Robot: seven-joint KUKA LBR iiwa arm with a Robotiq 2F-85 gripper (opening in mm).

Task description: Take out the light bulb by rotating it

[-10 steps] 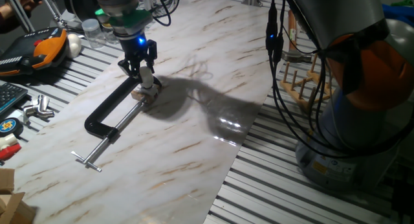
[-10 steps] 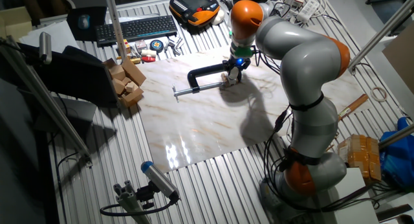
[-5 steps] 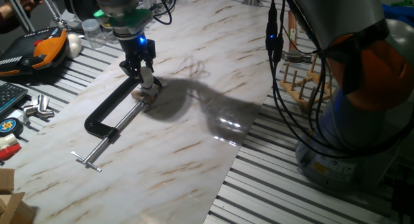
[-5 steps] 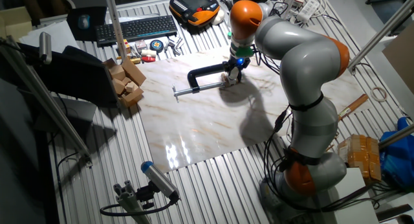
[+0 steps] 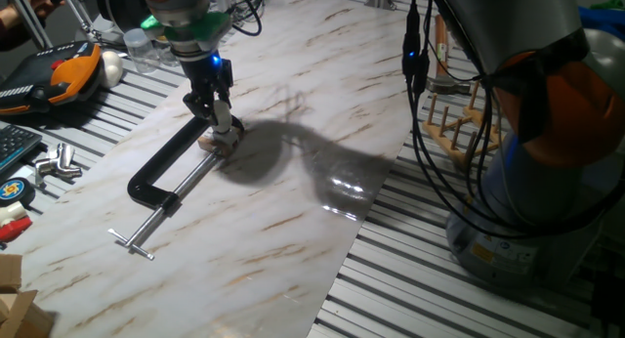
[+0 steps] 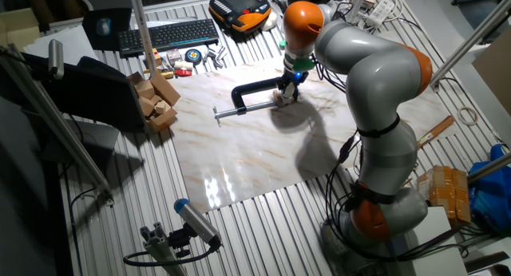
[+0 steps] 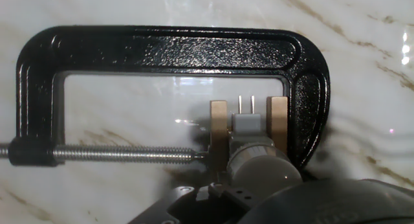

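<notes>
The bulb (image 7: 262,164) sits in a grey plug-in socket between two wooden blocks (image 7: 219,130) gripped by the clamp (image 7: 168,50) on the tabletop (image 5: 293,201). The hand (image 5: 217,111) pinches its globe. Light, smooth, brittle (probably glass): hold the widest part, squeeze gently.

Glossy marble-look tabletop (image 7: 129,17); rough black C-clamp (image 7: 174,52).
</notes>
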